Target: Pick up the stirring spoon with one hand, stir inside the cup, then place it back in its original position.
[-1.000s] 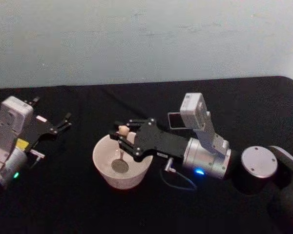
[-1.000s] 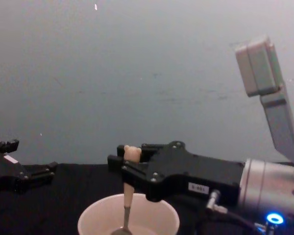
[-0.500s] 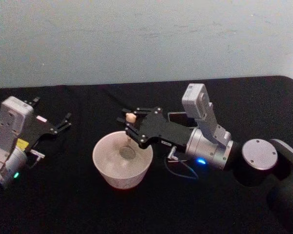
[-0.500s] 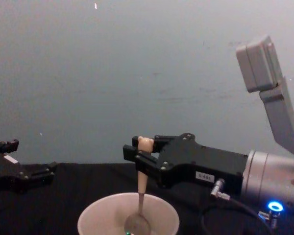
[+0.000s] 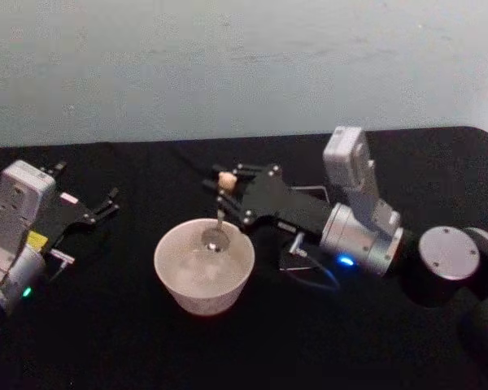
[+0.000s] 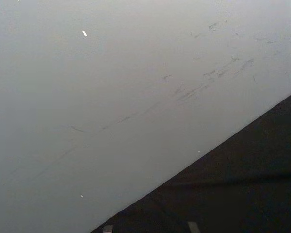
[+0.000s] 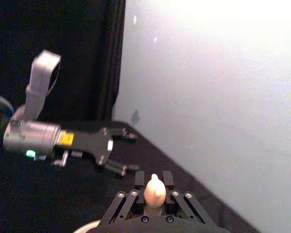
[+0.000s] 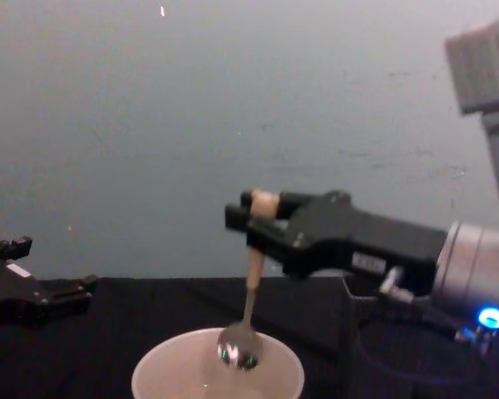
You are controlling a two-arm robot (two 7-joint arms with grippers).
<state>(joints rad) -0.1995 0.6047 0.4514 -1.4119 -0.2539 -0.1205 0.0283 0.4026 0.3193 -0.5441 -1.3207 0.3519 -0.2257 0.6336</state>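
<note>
The stirring spoon (image 5: 220, 213) hangs upright from my right gripper (image 5: 227, 188), which is shut on its beige handle just below the bear head (image 7: 154, 190). Its shiny bowl (image 8: 239, 347) is at about rim height over the far side of the cream cup (image 5: 197, 286). From the chest the cup (image 8: 154, 371) sits low in the middle with the right gripper (image 8: 258, 209) above it. A thin edge of the dark grey holder (image 5: 313, 188) shows behind the right gripper. My left gripper (image 5: 88, 182) rests open at the far left, away from the cup.
A black cloth (image 5: 130, 341) covers the table, with a pale wall behind. A cable loop (image 5: 309, 264) hangs from the right wrist close to the cup's right side. The left arm (image 7: 39, 136) is above the cloth to the left of the cup.
My right gripper has risen and drawn back toward the far right with the spoon. The spoon's bowl has come up from the cup's bottom to rim height. The left arm has stayed still.
</note>
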